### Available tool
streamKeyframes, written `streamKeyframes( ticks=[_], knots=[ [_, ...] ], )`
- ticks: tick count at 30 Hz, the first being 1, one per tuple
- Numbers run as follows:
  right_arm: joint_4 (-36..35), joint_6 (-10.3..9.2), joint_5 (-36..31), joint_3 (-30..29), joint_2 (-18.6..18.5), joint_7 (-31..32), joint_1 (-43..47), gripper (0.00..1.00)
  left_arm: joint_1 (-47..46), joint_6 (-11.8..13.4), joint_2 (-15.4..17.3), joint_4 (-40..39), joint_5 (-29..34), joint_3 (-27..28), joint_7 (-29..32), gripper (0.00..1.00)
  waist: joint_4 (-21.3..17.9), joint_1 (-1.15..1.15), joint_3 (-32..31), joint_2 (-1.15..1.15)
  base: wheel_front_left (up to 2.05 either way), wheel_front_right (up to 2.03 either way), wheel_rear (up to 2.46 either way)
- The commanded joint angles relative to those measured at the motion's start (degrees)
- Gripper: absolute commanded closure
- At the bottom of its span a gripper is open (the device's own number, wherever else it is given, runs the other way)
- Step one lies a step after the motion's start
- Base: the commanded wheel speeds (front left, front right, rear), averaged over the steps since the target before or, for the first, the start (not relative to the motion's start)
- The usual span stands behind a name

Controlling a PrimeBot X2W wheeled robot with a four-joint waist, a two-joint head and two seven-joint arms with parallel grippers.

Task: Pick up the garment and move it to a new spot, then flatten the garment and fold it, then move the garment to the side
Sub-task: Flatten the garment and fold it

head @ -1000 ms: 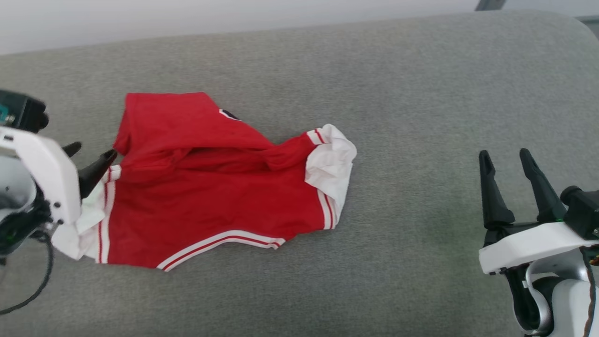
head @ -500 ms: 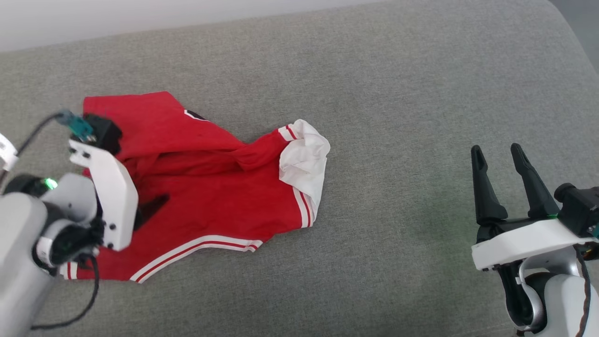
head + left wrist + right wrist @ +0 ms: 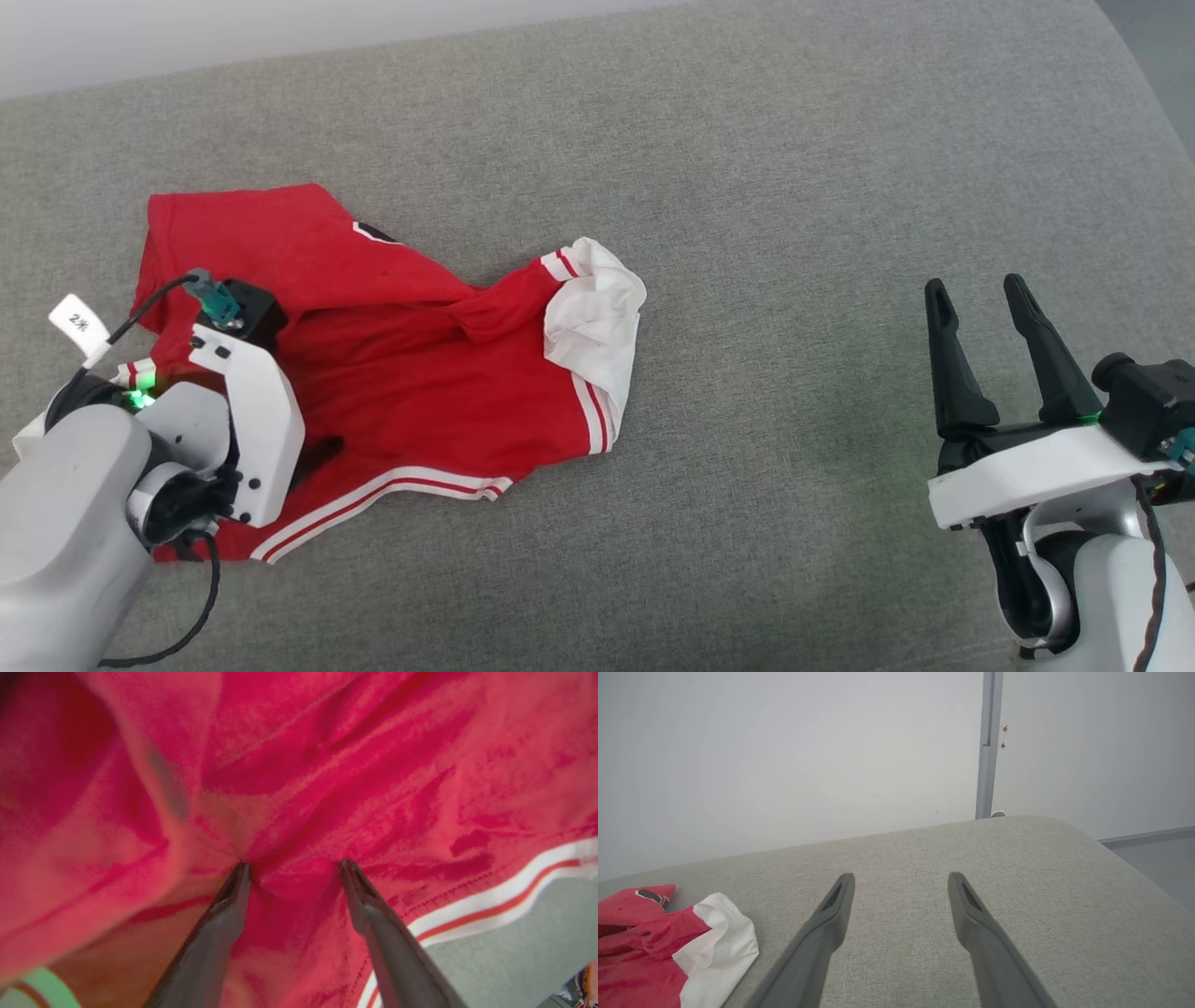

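- Head view: the garment (image 3: pixel 401 373) lies crumpled at the left of the grey cushion (image 3: pixel 794 187), long axis left-right, white sleeve (image 3: pixel 602 317) rightward. The right gripper (image 3: pixel 973 285) is well apart from it, jaws spread.
- Left wrist view: the left gripper (image 3: pixel 294 868) has its jaws apart, tips pressing red cloth.
- Right wrist view: a pale wall (image 3: pixel 784 765) stands behind the cushion.

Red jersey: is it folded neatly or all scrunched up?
Scrunched up. The red jersey lies rumpled, a twisted ridge across its middle and its white sleeve bunched.

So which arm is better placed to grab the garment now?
Left. The left gripper is open with its tips down on the garment, near the striped hem. The right gripper is open too, but sits over bare grey cushion, apart from the garment.
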Motion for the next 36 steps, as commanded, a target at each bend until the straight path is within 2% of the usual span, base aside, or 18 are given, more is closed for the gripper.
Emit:
streamKeyframes(
  ticks=[1, 4, 7, 18, 27, 28, 29, 30, 36],
  knots=[
    [0.23, -0.02, 0.14, 0.11, 0.01, -0.29, -0.81, 0.00, 3.24, 0.06, -1.89, 4.19, 1.54, -3.51, 0.19, 1.00, 0.07, 0.00, 0.07, -0.01, 0.00, 0.00, 0.00],
    [0.18, -0.02, 0.04, -0.27, 0.01, -0.18, -0.96, 0.00, 2.96, -0.79, -3.57, 5.88, 0.66, -5.57, -1.02, 1.00, 0.63, 0.00, 0.11, -0.01, 0.00, 0.00, 0.00],
    [-0.03, -0.02, -0.41, -0.92, 0.01, 0.08, -0.61, 0.00, 1.98, -1.07, -3.44, 4.73, -0.37, -6.56, -1.33, 1.00, 1.45, 0.00, -0.05, -0.01, 0.00, 0.00, 0.00],
    [-0.54, -0.02, -0.47, -2.48, 0.01, 1.18, 0.09, 0.00, 3.03, -1.22, 0.39, -8.96, -3.15, -9.31, -0.71, 1.00, 3.97, 0.00, -1.11, -0.01, 0.00, 0.00, 0.00],
    [-0.59, -0.02, -0.46, -2.16, 0.01, 2.49, 0.00, 0.00, 6.87, 1.11, 2.13, -14.57, -3.51, -9.78, -0.68, 1.00, 5.15, 0.00, -1.03, -0.01, 0.00, 0.00, 0.00],
    [-0.55, -0.02, -0.57, -2.04, 0.01, 2.55, -0.06, 0.00, 6.85, 1.39, 2.06, -14.78, -3.23, -9.51, -1.28, 0.90, 5.32, 0.00, -1.07, -0.01, 0.00, 0.00, 0.00],
    [-0.48, -0.02, -0.64, -1.81, 0.01, 2.78, -0.13, 0.00, 6.83, 1.55, 1.93, -15.00, -3.03, -9.31, -1.87, 0.53, 5.51, 0.00, -1.13, -0.01, 0.00, 0.00, 0.00],
    [-0.41, -0.02, -0.57, -1.44, 0.01, 3.10, -0.19, 0.00, 6.77, 1.80, 1.77, -15.13, -2.96, -9.01, -2.57, 0.00, 5.74, 0.00, -1.25, -0.01, 0.00, 0.00, 0.00],
    [-0.34, -0.02, -1.43, 1.54, 0.01, 5.21, 0.48, 0.00, 6.74, 3.04, 1.97, -16.11, -3.39, -6.89, -5.87, 0.00, 7.55, 0.00, -2.75, -0.01, 0.00, 0.00, 0.00]
  ],
)
